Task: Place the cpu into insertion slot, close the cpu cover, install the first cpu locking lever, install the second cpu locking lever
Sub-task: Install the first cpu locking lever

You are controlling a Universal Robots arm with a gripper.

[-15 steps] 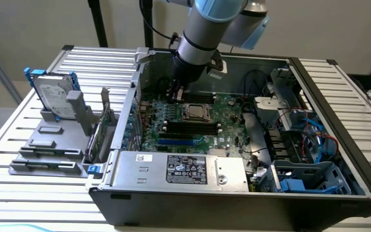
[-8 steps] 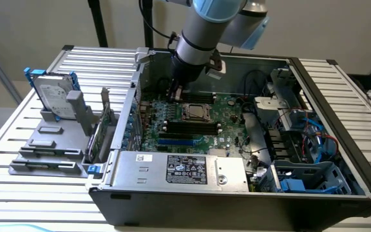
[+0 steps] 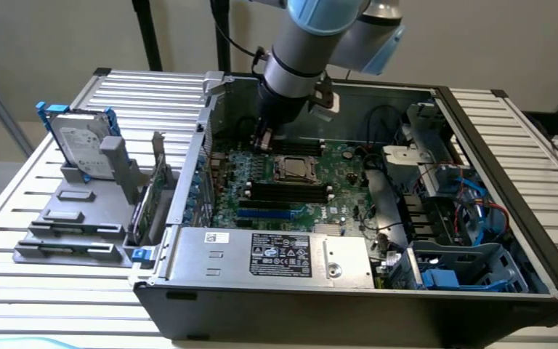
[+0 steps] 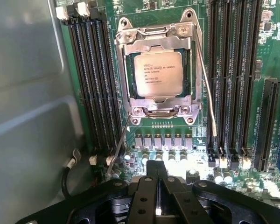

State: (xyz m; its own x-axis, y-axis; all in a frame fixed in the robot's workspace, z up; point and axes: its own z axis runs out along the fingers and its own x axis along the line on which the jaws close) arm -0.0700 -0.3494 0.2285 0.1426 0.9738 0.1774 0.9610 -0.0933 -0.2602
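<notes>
The cpu (image 4: 157,73) lies flat in the insertion slot (image 4: 130,100), its tan-beige face with printed text showing. The silvery cpu cover (image 4: 158,42) lies down over it, framing the chip through its window. Two thin wire locking levers stick out from the socket: one lever (image 4: 209,93) runs along one side, the other lever (image 4: 117,148) slants away from a corner toward my fingers. My gripper (image 4: 157,171) is shut with nothing in it, hovering over the capacitors just off the socket. In the exterior view the gripper (image 3: 264,139) hangs inside the case, beside the socket (image 3: 296,169).
Long black memory slots (image 4: 94,79) flank the socket on both sides (image 4: 233,79). The grey case wall (image 4: 28,102) stands close by the gripper. A power supply (image 3: 274,254) sits at the case front, cables and drive cages (image 3: 453,218) at the exterior view's right, a hard drive (image 3: 81,142) outside.
</notes>
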